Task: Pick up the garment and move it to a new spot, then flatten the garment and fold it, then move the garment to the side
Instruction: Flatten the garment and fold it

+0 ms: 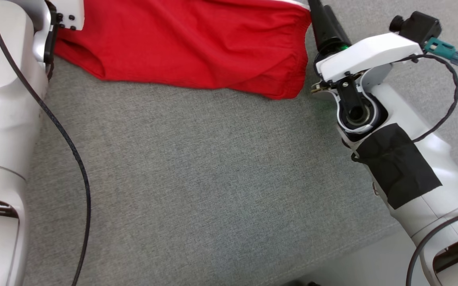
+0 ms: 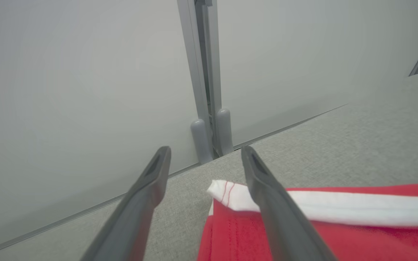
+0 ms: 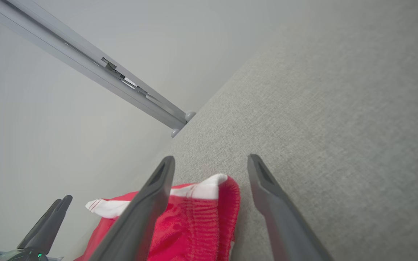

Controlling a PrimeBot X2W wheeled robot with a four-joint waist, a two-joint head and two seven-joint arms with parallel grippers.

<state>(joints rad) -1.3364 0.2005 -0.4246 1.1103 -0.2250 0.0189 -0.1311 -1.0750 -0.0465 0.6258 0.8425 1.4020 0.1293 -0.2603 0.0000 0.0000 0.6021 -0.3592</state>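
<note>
The red garment (image 1: 197, 43) lies folded along the far edge of the grey fabric surface (image 1: 197, 178); an elastic gathered end points right. In the left wrist view my left gripper (image 2: 205, 149) is open, its fingers astride the garment's corner with the white band (image 2: 339, 206), holding nothing. In the right wrist view my right gripper (image 3: 210, 157) is open too, hanging over the gathered red corner (image 3: 194, 217), which lies loose between the fingers. The left gripper's dark fingers (image 3: 49, 221) show at that view's lower left.
Pale wall panels with a grey upright post (image 2: 203, 72) stand right behind the surface's far edge. My pale forearms flank the surface, left (image 1: 2, 119) and right (image 1: 404, 159), with black cables. The surface's near edge (image 1: 372, 246) shows at the lower right.
</note>
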